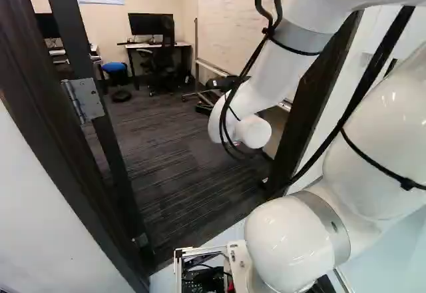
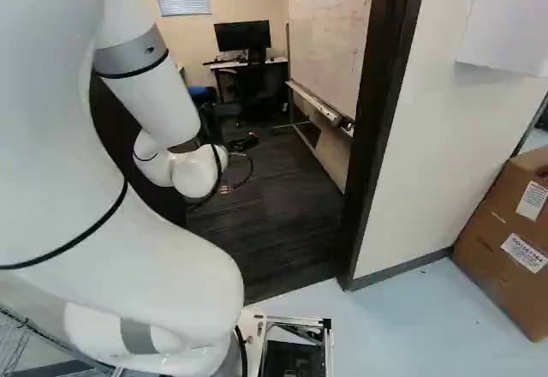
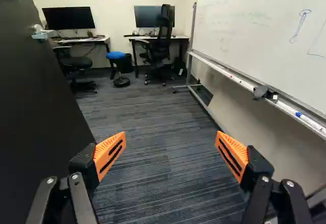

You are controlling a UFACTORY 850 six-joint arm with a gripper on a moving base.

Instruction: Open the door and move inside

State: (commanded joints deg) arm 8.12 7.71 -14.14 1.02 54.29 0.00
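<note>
Carpeted floor (image 3: 153, 168) stretches between the dark open door (image 3: 41, 112) and a whiteboard (image 3: 244, 35); the gripper (image 2: 238, 163) is spread wide, holding nothing.

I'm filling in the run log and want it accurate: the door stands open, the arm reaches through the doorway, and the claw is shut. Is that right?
Not quite: the claw is open. The wrist view shows its orange pads well apart. The door does stand open, and the arm reaches through the doorway.
</note>
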